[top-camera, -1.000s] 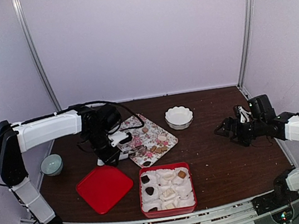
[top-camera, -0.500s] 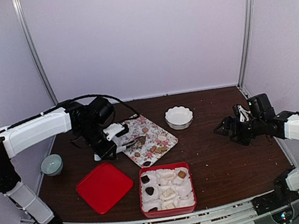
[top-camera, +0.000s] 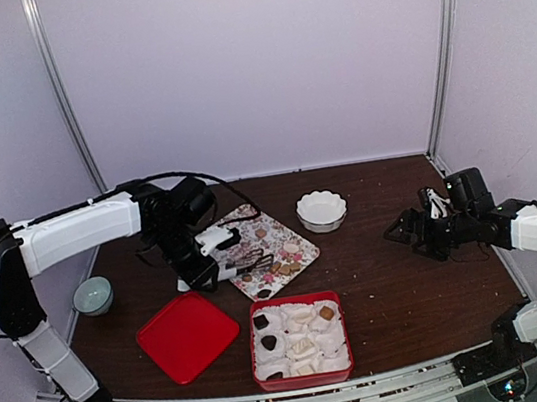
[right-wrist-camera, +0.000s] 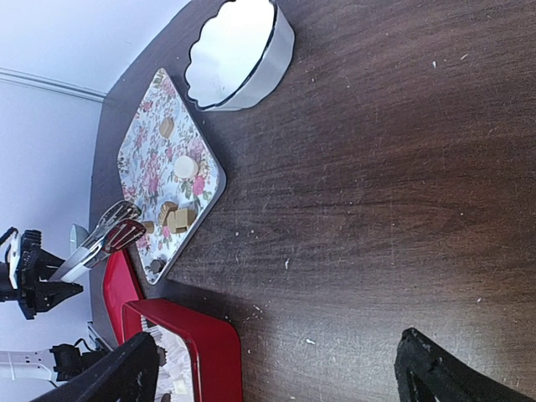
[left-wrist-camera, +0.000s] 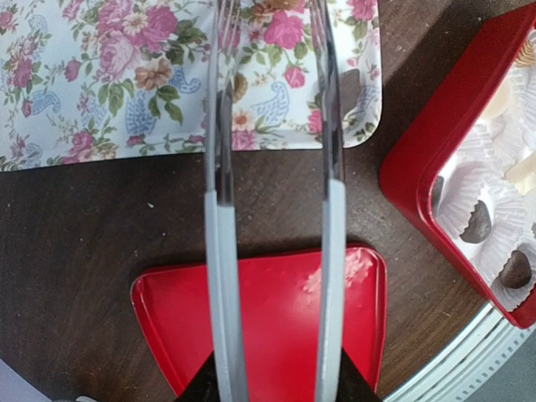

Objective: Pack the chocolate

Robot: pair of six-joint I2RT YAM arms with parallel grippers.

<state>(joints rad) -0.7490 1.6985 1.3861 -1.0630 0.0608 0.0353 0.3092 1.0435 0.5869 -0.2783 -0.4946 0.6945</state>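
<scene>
Small brown, tan and pale chocolates (top-camera: 280, 266) lie on a flower-print tray (top-camera: 253, 234); in the right wrist view they (right-wrist-camera: 177, 216) are spread along it. A red box (top-camera: 300, 341) of white paper cups holds a few chocolates (left-wrist-camera: 479, 222). My left gripper (top-camera: 202, 263) is shut on metal tongs (left-wrist-camera: 218, 209) with grey handles. The tongs (top-camera: 249, 261) reach over the near part of the tray (left-wrist-camera: 100, 84), tips apart, and I see nothing between them. A dark chocolate (left-wrist-camera: 350, 84) lies beside the right tong. My right gripper (top-camera: 402, 232) is open and empty over bare table.
A red lid (top-camera: 188, 336) lies left of the box, under the tongs' handles (left-wrist-camera: 276, 310). A white scalloped bowl (top-camera: 321, 209) stands right of the tray. A small teal bowl (top-camera: 92, 294) sits at the far left. Dark wooden table (right-wrist-camera: 377, 167) lies between the tray and my right gripper.
My left arm has shifted only slightly with the tongs, which are still over the same part of the tray. The right arm has not moved.
</scene>
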